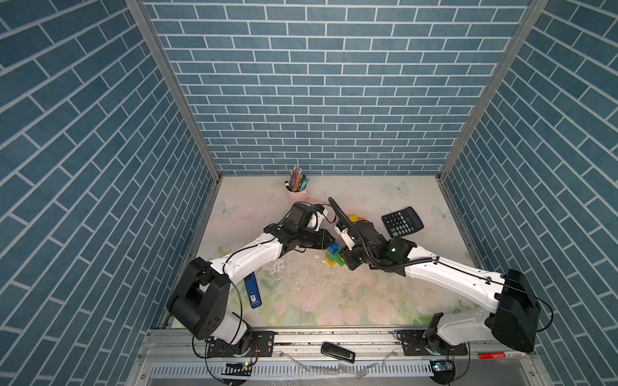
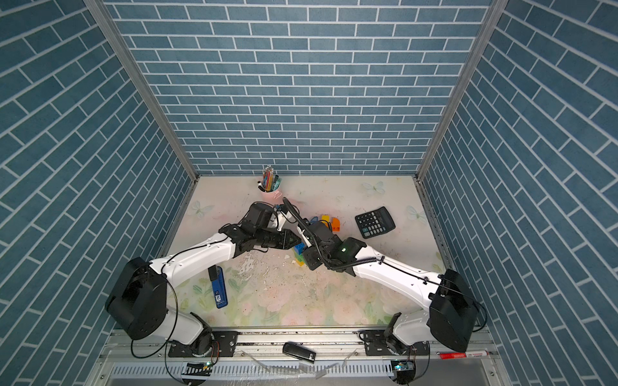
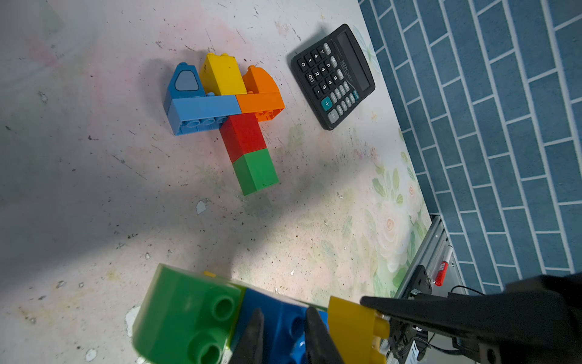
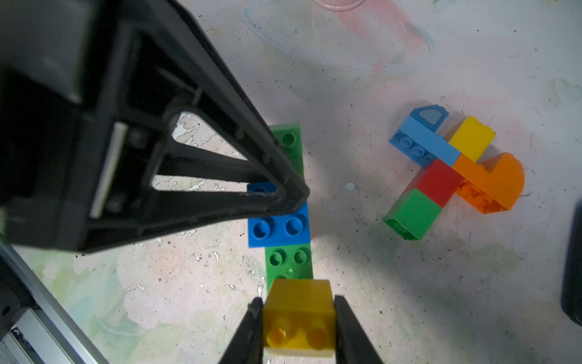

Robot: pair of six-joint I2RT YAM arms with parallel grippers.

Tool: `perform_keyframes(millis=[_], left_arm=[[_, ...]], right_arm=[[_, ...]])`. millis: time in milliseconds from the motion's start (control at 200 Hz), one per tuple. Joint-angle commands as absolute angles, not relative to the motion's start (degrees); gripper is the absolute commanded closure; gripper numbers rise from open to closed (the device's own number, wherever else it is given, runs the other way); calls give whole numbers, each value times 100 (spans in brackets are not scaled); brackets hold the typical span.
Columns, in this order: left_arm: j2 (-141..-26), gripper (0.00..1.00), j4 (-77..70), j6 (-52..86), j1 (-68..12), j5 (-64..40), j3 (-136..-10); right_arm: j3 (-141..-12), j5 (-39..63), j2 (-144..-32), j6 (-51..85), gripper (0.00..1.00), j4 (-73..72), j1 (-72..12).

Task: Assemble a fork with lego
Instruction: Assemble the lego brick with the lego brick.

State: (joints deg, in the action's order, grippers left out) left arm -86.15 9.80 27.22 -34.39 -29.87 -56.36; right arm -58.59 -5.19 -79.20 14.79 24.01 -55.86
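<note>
A joined lego piece lies flat on the table (image 1: pixel 301 294): light blue, yellow and orange bricks across the top, with a red (image 3: pixel 242 135) and a green brick as a stem (image 4: pixel 441 179). Nearer me a long green brick (image 4: pixel 289 264) with a blue brick (image 4: pixel 278 228) on top is held up above the table. My left gripper (image 3: pixel 285 312) is shut, its tips pinching a stud on that blue brick (image 1: pixel 332 249). At one end of the green brick my right gripper (image 4: pixel 298 301) is shut on a yellow brick (image 4: pixel 299 315), whose studs face the right wrist camera.
A black calculator (image 1: pixel 403 221) lies to the right of the bricks. A pink cup of pencils (image 1: pixel 297 188) stands at the back. A blue device (image 1: pixel 253 290) lies by the left arm. A black object (image 1: pixel 337 352) and a red marker (image 1: pixel 498 356) rest on the front rail.
</note>
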Motion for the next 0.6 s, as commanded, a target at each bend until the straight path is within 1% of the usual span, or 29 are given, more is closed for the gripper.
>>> perform_keyframes(millis=[0,150,260,595], left_arm=[[-8719,75,934,2814,-3420,-3021,-5452],[-8727,75,844,2881,-3419,-3077,-5405],[-8734,75,839,2874,-3419,-3093,-5414],[-8797,75,660,2986,-3410,-3251,-5364]], right_arm=[[-5986,-712,-7937,1564,100,2525,-5634],[-5957,-787,-7810,1573,100,2597,-5639],[-5912,-659,-7715,1464,100,2709,-5616],[-5756,466,-7473,560,100,2634,-5082]])
